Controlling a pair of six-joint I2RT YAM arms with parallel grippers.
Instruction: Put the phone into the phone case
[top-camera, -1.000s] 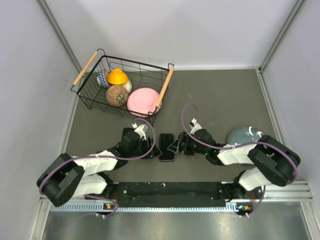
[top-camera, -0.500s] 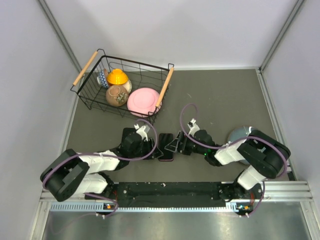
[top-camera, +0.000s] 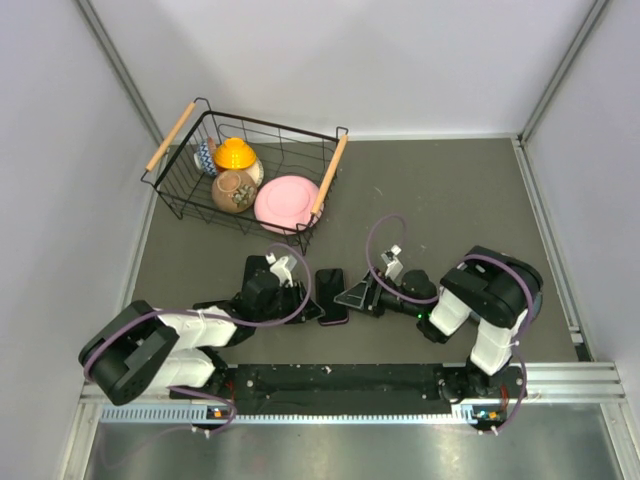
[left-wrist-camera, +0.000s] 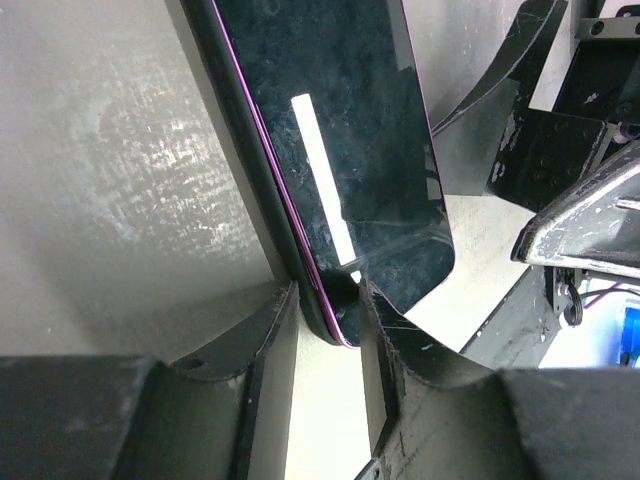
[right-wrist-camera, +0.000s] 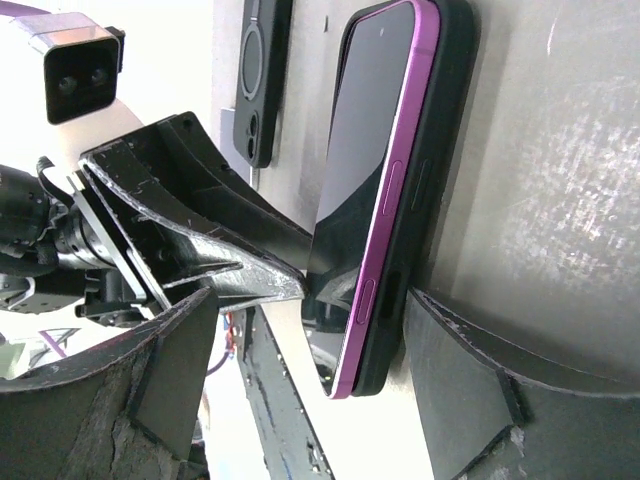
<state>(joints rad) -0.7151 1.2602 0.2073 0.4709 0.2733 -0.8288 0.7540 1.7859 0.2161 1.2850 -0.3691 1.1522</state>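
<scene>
The purple-edged phone (top-camera: 335, 309) lies on the table between both grippers, its back against a black phone case (right-wrist-camera: 450, 150). In the right wrist view the phone (right-wrist-camera: 385, 170) shows its purple rim just proud of the case. My left gripper (top-camera: 306, 302) is shut on the near corner of the phone (left-wrist-camera: 350, 150) and case, one finger (left-wrist-camera: 270, 335) on each side. My right gripper (top-camera: 357, 298) is open wide around the other side (right-wrist-camera: 310, 335), with one finger (right-wrist-camera: 470, 370) against the case's back. A second black case (top-camera: 329, 279) lies just beyond.
A wire basket (top-camera: 275, 127) at the back left holds a pink plate (top-camera: 287, 203), a yellow lidded pot (top-camera: 234, 153) and a brown cup (top-camera: 233, 190). The arm rail (top-camera: 340, 380) runs along the near edge. Grey walls stand on both sides.
The right arm has folded in towards the middle and now covers the grey bowl at the right. The left gripper has closed in on the phone's corner. The phone has barely moved.
</scene>
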